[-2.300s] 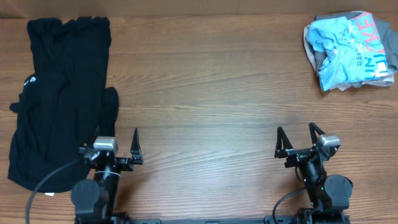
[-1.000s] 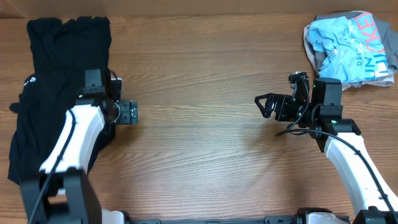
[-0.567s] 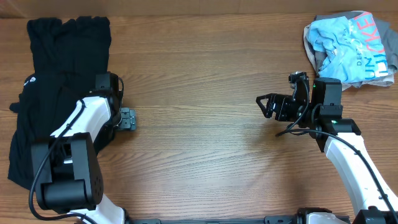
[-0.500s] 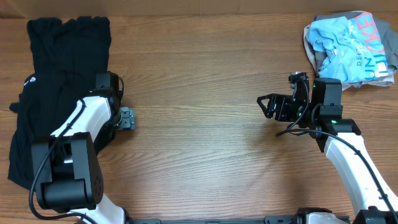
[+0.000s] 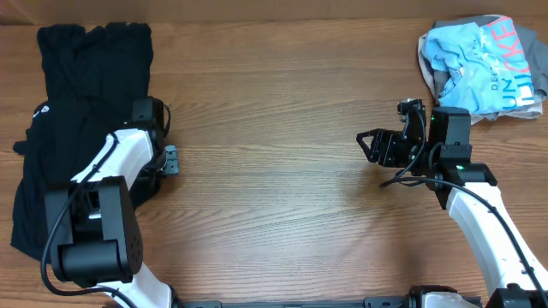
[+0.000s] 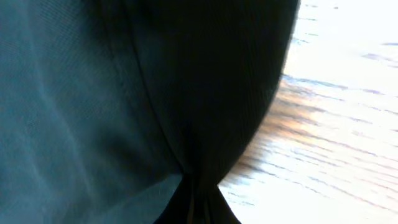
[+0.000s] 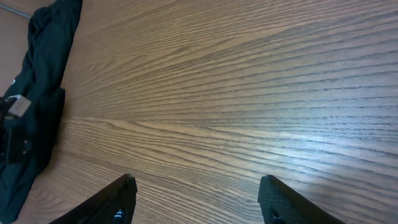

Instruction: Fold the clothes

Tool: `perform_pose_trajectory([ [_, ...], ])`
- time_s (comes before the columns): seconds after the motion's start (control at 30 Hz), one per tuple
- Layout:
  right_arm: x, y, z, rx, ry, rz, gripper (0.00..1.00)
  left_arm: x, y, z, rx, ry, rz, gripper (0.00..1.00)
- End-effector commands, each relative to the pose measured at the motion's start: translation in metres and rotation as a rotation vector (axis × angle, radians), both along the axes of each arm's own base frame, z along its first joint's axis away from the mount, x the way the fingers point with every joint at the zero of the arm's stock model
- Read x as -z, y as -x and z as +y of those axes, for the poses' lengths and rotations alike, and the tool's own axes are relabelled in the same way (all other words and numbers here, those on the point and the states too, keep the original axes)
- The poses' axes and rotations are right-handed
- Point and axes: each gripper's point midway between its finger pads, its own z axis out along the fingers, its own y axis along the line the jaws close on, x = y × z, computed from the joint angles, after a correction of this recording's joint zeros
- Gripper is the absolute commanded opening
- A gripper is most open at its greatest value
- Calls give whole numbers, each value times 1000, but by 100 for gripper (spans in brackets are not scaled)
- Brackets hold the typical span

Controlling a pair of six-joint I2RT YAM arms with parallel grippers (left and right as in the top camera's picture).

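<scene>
Overhead, the black clothes (image 5: 77, 128) lie at the table's (image 5: 282, 128) left edge, long axis running near to far. The left gripper (image 5: 163, 160) is clamped on their right edge, fingers pinched shut on the fabric in the left wrist view. The right gripper (image 5: 370, 145) hovers over bare wood, jaws apart.

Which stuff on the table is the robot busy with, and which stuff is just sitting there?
Busy with:
- black clothes, far left
- left hand, shut on the black fabric's edge
- right hand, open above bare wood

Just sitting there:
- crumpled light-blue shirt with pink lettering, far right corner
- wooden table
</scene>
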Motion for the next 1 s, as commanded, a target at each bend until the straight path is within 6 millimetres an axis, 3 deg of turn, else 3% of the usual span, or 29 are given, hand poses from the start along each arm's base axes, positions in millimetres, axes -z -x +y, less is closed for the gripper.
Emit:
perform_pose_trajectory([
  [0.0,-9,-7,-4,10,18,-34,67,-38,-38,-32,-5,189,-131,4],
  [0.03,-9,-7,-4,12,20,-34,68,-49,-45,-39,7,224,-157,4],
  [0.1,-9,-7,-4,12,20,-34,68,-92,-68,-63,60,326,-258,4],
  [0.23,-9,-7,-4,12,19,-33,68,-159,-96,-91,149,397,-417,4],
  [0.33,-9,-7,-4,14,17,-32,68,-200,-109,-107,206,406,-516,4],
  [0.43,-9,-7,-4,14,17,-31,68,-229,-118,-116,240,408,-583,4],
  [0.83,-8,-7,-4,14,17,-28,68,-273,-133,-133,306,476,-704,4],
  [0.97,-9,-6,-2,4,8,-29,68,-296,-140,-144,358,533,-778,4],
])
